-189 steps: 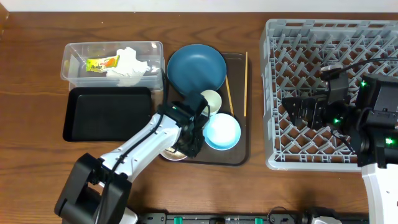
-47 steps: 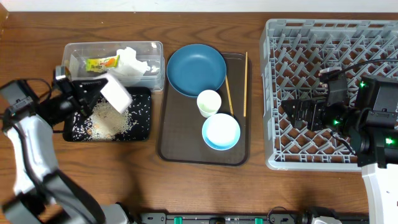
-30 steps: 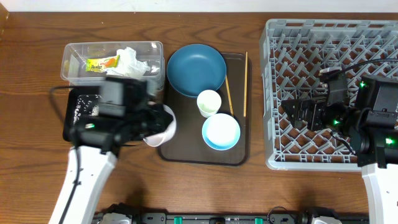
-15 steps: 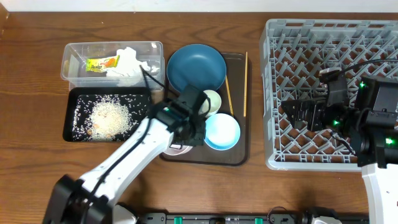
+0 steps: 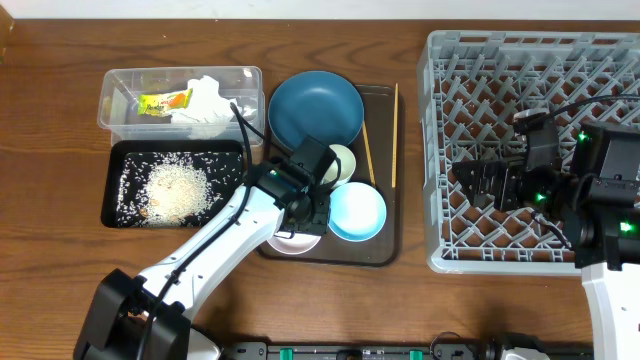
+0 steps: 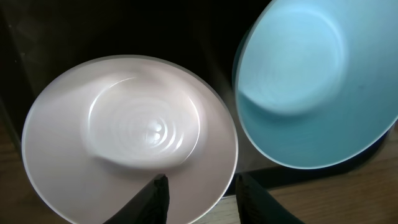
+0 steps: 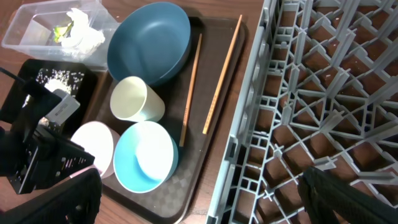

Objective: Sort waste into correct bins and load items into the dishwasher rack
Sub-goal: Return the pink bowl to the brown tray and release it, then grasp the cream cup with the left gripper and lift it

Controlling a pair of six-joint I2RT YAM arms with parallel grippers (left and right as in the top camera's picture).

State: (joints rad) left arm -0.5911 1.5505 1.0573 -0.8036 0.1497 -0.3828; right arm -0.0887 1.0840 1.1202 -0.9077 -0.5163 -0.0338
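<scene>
White bowl (image 6: 124, 130) sits on the brown serving tray (image 5: 382, 246), just beside the light blue bowl (image 6: 311, 87). From overhead I see only a sliver of its rim under the left gripper (image 6: 202, 199), whose fingers stand apart astride that rim; the wrist picture is clear. Right gripper (image 7: 202, 190) hangs spread wide over the dishwasher rack (image 7: 323, 93), its fingers cropped by the frame edge

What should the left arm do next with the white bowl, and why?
Probably lift the left gripper straight up off the white bowl: it looks empty, sits on the tray, and the open jaws only straddle its rim.
</scene>
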